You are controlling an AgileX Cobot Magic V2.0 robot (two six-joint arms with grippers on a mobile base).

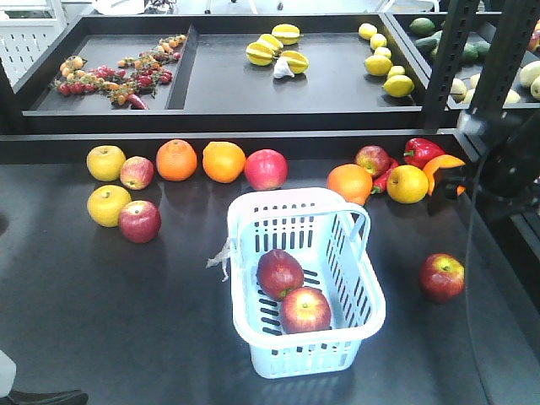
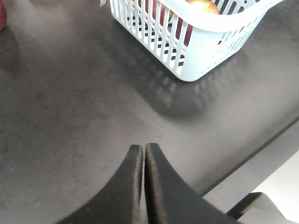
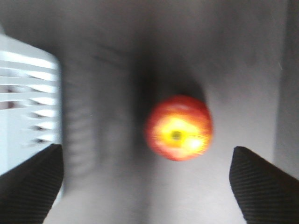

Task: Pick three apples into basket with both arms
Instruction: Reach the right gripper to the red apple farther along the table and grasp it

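The pale blue basket [image 1: 337,278] stands mid-table with two dark red apples [image 1: 279,272] [image 1: 305,310] inside. A third red apple [image 1: 442,277] lies on the table to its right. In the right wrist view this apple [image 3: 177,128] is blurred and lies ahead of my open, empty right gripper [image 3: 147,161], with the basket wall [image 3: 28,102] at the left. My right arm [image 1: 506,160] shows at the right edge. My left gripper [image 2: 142,148] is shut and empty above bare table, and the basket [image 2: 196,42] is ahead to the right.
More red apples [image 1: 139,221] [image 1: 266,169] [image 1: 372,159], yellow apples [image 1: 108,205], oranges [image 1: 176,159] and red peppers [image 1: 422,152] line the table's back. Raised black trays [image 1: 219,80] of fruit stand behind. The table's front edge [image 2: 252,154] is close to the left gripper.
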